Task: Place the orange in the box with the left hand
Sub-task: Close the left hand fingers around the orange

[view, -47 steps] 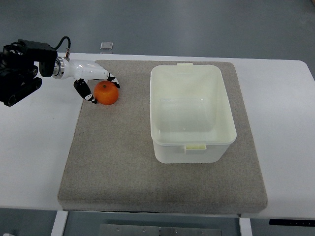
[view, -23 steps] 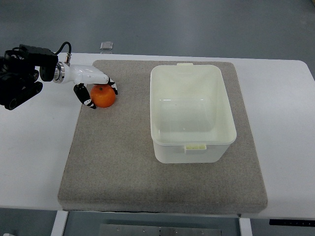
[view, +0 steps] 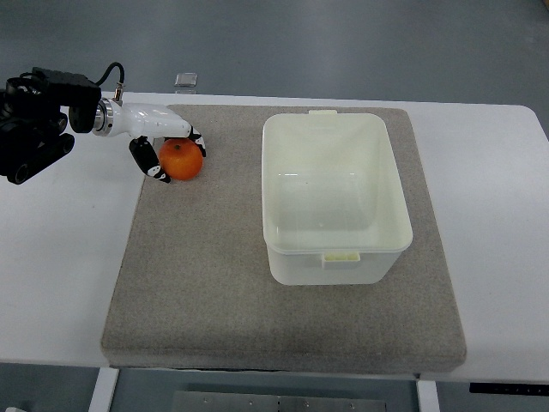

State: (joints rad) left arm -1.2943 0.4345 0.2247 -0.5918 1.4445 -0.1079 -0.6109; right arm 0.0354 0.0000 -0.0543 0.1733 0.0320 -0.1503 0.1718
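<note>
The white bench (view: 51, 275) fills most of the top view, and a large grey felt mat (view: 206, 283) lies across its middle. On the mat, toward 3 o'clock of centre, stands the cream plastic box (view: 283, 257), open at the top and with nothing visible inside. The black left arm (view: 34, 124) enters from the picture's left edge at about 10 o'clock and ends in the white left robot hand (view: 167, 148), at the mat's 10 o'clock corner. The orange (view: 183, 160) sits there, well apart from the box and at about 9 o'clock from it.

The left robot hand is wrapped over the orange: its white back covers the top edge of the fruit, and dark-tipped fingers (view: 153, 170) curl down on the 9 o'clock side, with another fingertip showing at the 1 o'clock side. It reads as a grasp closing on the fruit. Whether the orange is lifted off the mat or resting on it cannot be told from this steep angle.

By my judgement the task is in its early part: the reach is done and the grip looks made or nearly made. The lift, the carry toward 3 o'clock over the box rim, and the release inside are all left. The right arm is not in view.
</note>
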